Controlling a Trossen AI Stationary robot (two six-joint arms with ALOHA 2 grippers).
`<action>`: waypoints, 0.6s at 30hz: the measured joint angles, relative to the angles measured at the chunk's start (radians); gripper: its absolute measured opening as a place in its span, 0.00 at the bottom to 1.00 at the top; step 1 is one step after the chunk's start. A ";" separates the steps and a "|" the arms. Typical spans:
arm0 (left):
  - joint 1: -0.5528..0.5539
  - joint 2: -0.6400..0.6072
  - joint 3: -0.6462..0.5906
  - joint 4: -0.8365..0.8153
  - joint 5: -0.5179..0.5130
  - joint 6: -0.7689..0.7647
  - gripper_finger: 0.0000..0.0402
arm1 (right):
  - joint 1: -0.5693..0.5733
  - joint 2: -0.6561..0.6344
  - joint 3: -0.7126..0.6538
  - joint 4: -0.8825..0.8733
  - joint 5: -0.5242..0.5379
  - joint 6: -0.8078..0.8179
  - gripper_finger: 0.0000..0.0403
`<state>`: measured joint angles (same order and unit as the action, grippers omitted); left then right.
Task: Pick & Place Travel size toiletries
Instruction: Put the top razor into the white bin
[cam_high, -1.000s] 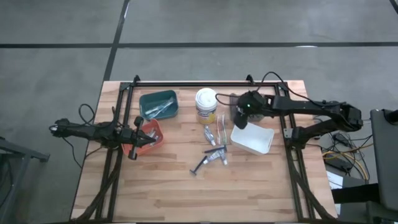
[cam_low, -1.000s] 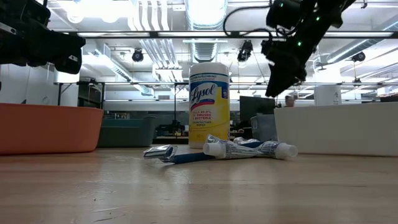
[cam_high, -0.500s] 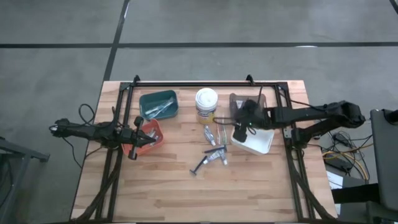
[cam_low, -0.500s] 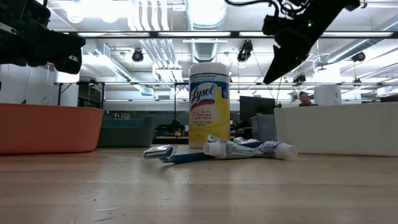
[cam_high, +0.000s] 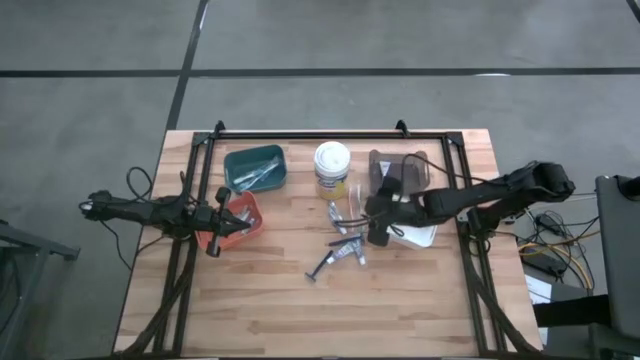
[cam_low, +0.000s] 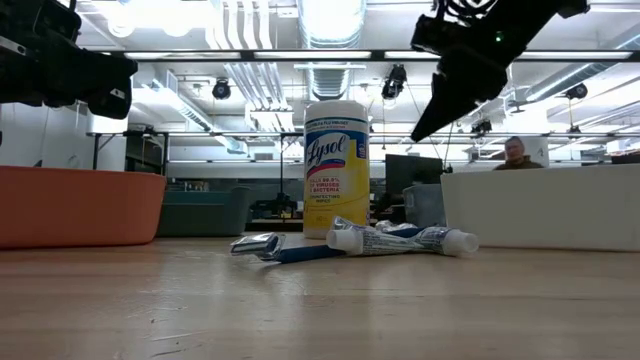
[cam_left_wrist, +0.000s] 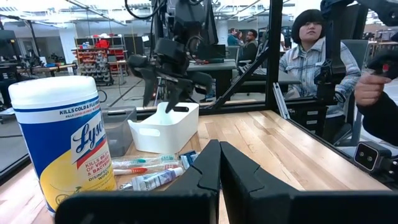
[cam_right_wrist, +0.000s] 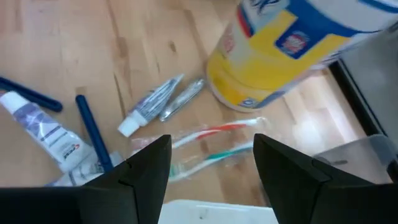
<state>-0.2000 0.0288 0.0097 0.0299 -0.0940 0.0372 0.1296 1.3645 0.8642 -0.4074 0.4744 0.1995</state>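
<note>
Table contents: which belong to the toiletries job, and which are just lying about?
Job:
- tubes
- toothbrushes
- razors
- right claw, open, above the pile

Lying about:
- wipes tub
- white bin
- teal bin
- orange bin
- left claw, shut, over the orange bin

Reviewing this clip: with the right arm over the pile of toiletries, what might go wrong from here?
1. The open right gripper hangs above wrapped pastel toothbrushes lying side by side near small white squeeze tubes; closing may catch two items or only the wrapper.
2. The tall yellow-labelled wipes canister and white plastic bin flank the pile closely, so a descending finger may bump either.
3. The left gripper, shut, waits over the orange bin, well clear.
</note>
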 joint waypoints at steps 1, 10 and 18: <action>0.000 0.000 0.000 0.000 0.000 0.000 0.02 | 0.004 0.011 0.000 0.014 0.000 -0.002 0.56; 0.000 0.002 0.000 0.000 0.000 0.000 0.02 | 0.054 0.081 0.000 0.054 -0.012 -0.034 0.56; 0.000 0.002 0.000 0.000 0.000 0.000 0.02 | 0.105 0.102 0.000 0.078 -0.032 -0.042 0.56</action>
<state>-0.2000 0.0307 0.0097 0.0299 -0.0940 0.0372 0.2345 1.4662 0.8642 -0.3298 0.4420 0.1580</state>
